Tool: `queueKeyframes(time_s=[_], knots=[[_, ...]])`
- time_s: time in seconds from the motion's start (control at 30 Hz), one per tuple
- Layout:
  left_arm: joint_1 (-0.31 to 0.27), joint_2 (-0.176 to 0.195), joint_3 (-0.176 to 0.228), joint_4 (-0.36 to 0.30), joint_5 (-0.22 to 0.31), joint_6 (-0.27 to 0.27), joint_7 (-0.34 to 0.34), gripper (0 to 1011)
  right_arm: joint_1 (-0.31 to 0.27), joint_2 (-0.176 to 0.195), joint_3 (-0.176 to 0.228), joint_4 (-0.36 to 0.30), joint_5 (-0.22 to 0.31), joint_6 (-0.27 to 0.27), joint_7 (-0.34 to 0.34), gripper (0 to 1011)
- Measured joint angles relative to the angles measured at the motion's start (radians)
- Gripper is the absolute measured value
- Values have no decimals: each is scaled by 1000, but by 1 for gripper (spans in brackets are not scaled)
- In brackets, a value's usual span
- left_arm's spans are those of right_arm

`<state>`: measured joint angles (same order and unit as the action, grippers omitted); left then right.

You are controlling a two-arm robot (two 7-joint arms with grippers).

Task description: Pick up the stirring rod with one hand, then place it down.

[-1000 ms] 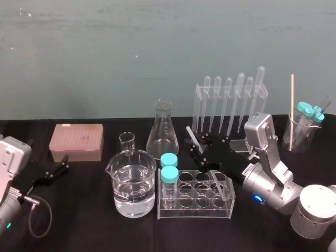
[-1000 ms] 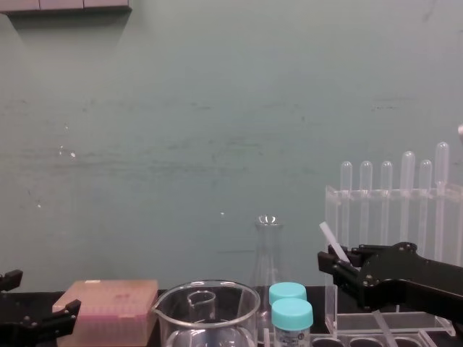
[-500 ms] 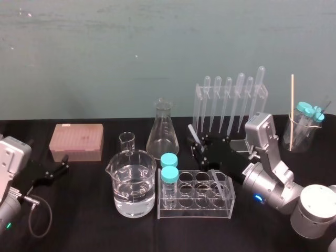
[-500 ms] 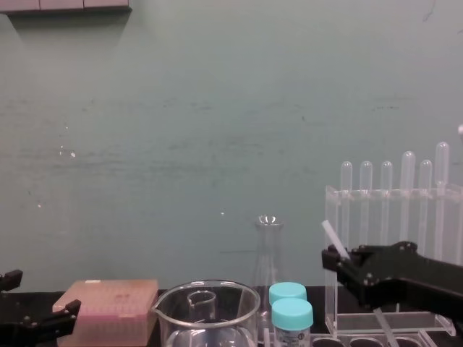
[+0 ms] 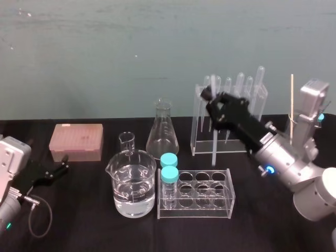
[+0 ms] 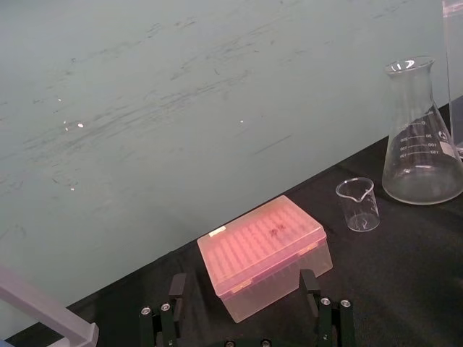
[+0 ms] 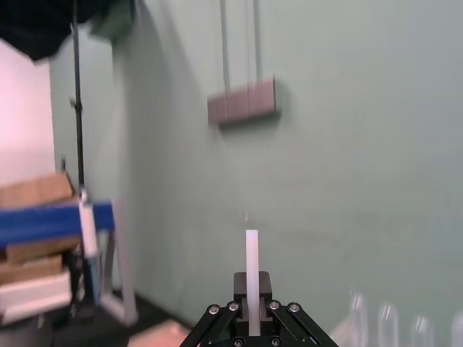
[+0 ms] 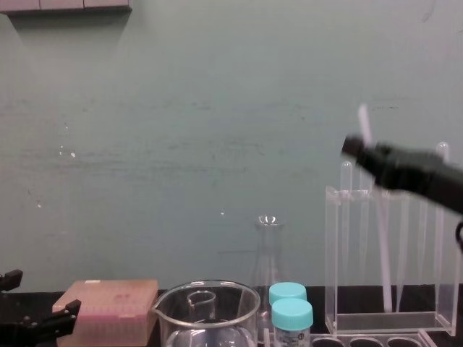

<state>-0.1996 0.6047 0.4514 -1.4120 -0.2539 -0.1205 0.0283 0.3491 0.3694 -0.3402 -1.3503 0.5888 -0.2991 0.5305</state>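
- The right gripper (image 5: 209, 95) hangs high above the table, its two black fingers clamped on the stirring rod (image 5: 213, 144) near the rod's upper end.
- A short stub of the rod (image 7: 251, 267) sticks out beyond the fingertips. The long remainder hangs below the gripper (image 8: 352, 147), nearly upright and slightly tilted.
- Just behind the gripper stands the clear pipette rack (image 5: 198, 123). The rod's lower end lies in front of the rack's base, and I cannot tell whether it touches the table.
- Below the gripper, nearer the robot, sits the test-tube rack (image 5: 195, 202).
- The left gripper (image 6: 246, 325) rests low, well apart from the right one, its fingers spread and holding nothing. The pink tip box (image 6: 264, 249) lies just ahead of it.
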Motion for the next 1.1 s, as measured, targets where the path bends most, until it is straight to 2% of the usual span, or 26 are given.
queueKeyframes(time_s=[0.13,0.17,0.3,0.4,0.67,1.1], knots=[[0,0,0,0,0,0,0,1000,4,-14,31,-7,-17,-91,7,66],[0,0,0,0,0,0,0,1000,6,-17,41,-5,-41,-136,6,66],[0,0,0,0,0,0,0,1000,8,-20,64,22,-101,-241,3,66],[0,0,0,0,0,0,0,1000,8,-20,81,53,-119,-281,4,66],[0,0,0,0,0,0,0,1000,-9,-11,103,126,-118,-298,39,66],[0,0,0,0,0,0,0,1000,-12,-11,105,131,-119,-293,43,66]])
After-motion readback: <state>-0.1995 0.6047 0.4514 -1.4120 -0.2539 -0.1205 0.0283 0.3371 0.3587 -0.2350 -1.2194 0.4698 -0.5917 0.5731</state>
